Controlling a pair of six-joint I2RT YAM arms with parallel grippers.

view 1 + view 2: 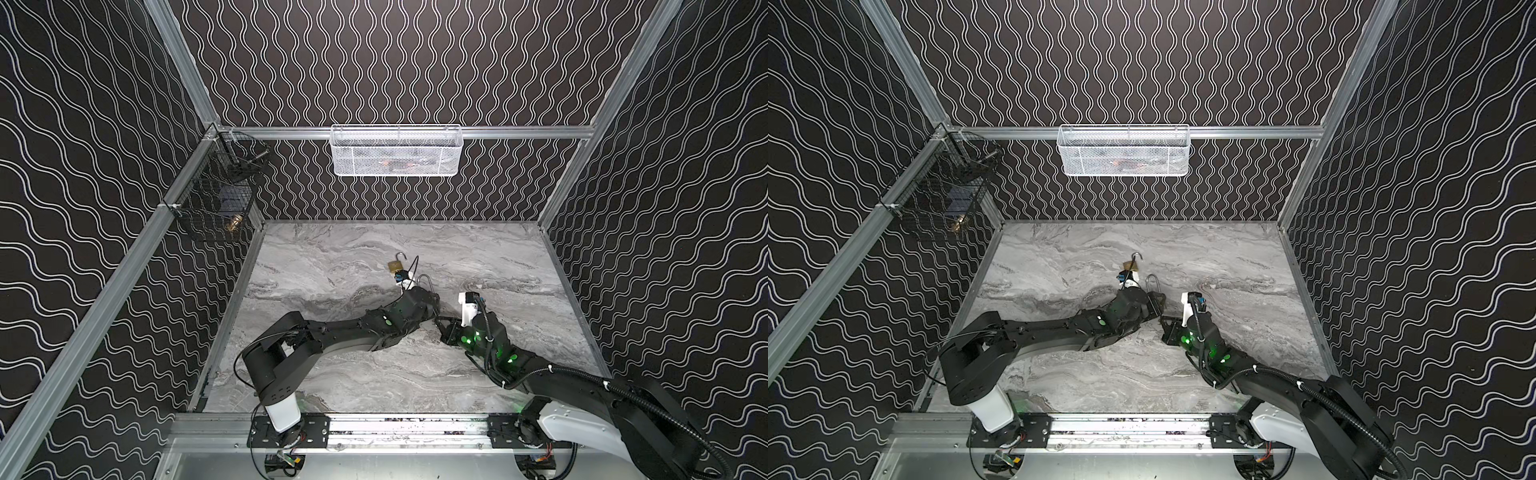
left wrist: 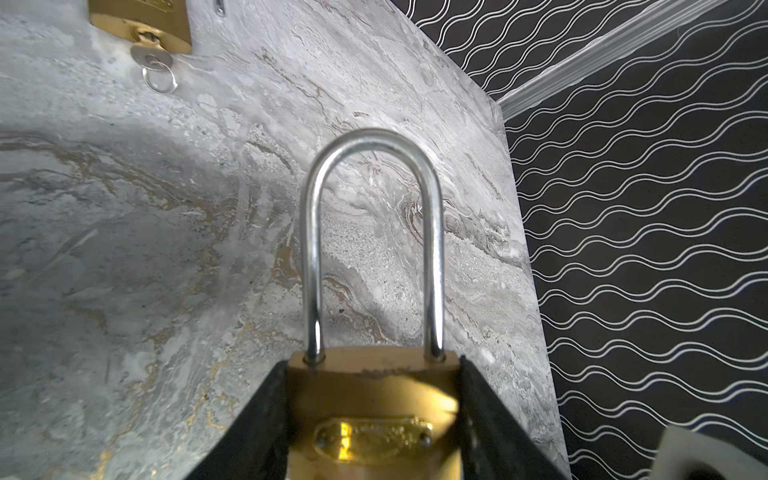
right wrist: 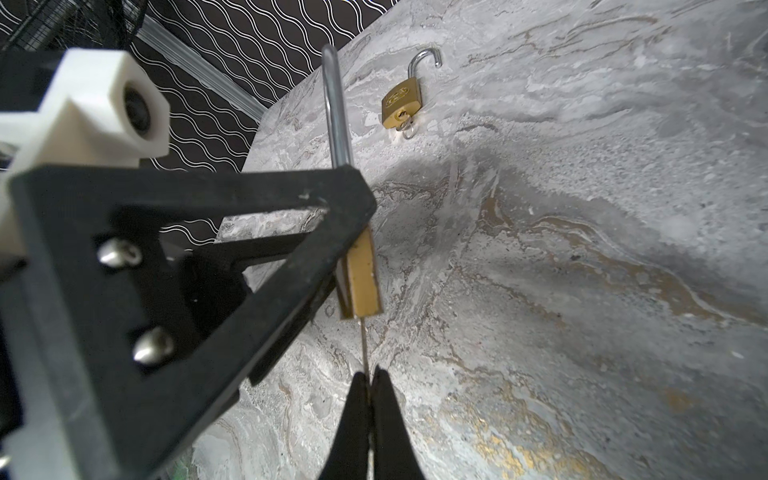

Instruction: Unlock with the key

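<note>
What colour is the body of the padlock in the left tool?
Brass gold; padlock shows best in the left wrist view.

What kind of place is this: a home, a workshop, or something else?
Probably a robot test cell, not a home: an aluminium frame holds patterned wall panels, and two robot arms are bolted to a rail at the table's front edge.

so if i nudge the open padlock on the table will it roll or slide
Probably slides: the open padlock lies flat on the table. Looks solid brass, so likely heavy for its size. Its swung-out shackle and inserted key may pivot or snag.
</note>
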